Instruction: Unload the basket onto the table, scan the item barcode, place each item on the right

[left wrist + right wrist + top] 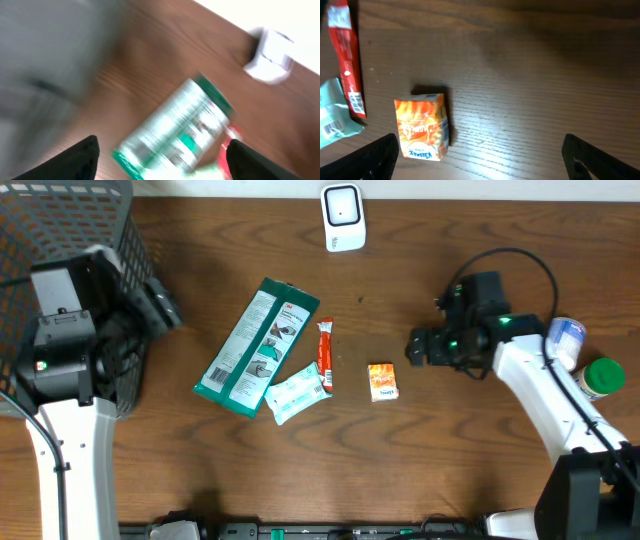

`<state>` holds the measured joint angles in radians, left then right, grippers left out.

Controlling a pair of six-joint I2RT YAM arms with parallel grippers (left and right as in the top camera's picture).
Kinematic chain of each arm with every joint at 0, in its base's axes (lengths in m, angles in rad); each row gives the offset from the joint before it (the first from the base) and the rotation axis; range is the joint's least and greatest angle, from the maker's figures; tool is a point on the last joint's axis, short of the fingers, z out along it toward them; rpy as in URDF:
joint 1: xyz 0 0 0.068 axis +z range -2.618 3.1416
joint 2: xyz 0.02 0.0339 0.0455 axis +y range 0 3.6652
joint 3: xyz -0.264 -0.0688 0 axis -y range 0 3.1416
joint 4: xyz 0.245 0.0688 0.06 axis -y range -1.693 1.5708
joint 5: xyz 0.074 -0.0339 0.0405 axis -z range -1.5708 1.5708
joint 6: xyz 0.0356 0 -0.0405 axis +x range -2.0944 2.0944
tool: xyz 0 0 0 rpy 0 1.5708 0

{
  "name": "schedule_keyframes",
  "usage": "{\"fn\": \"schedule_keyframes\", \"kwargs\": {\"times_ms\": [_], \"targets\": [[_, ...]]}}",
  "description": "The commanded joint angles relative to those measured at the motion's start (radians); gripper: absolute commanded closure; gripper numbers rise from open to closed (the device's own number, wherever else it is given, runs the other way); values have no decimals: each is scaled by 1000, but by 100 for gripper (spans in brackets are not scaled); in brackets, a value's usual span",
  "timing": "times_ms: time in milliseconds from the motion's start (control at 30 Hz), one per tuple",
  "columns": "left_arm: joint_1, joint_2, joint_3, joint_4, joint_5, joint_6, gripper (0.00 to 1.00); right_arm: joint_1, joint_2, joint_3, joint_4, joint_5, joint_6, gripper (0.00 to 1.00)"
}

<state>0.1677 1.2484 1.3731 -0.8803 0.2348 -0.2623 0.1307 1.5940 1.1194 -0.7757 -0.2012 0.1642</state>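
Overhead, the box [382, 381] lies mid-table, just left of our right gripper [413, 347], whose jaws gape wide and empty; the left gripper [161, 150] likewise. Closing off-centre, we could shove the box into the sachet [324, 356] instead of gripping.

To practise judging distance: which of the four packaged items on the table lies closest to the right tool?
The small orange box, just beside the right tool. The red sachet, pale blue packet and green pack lie farther left.
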Motion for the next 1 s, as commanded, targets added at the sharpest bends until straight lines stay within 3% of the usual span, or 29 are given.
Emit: {"fn": "schedule_keyframes", "kwargs": {"times_ms": [0, 167, 333, 500, 967], "targets": [[-60, 26, -47, -55, 377, 47, 27, -67, -12, 23, 1, -116, -69, 1], [-239, 90, -164, -61, 386, 49, 32, -118, -12, 20, 1, -119, -69, 1], [-417, 202, -261, 66, 386, 53, 37, -119, -12, 6, 16, -115, -77, 1], [-560, 351, -271, 193, 414, 51, 48, -119, -10, -11, 31, -110, -77, 1], [-727, 620, -271, 530, 426, -103, 52, -119, -9, -14, 32, -110, -77, 1]]}}
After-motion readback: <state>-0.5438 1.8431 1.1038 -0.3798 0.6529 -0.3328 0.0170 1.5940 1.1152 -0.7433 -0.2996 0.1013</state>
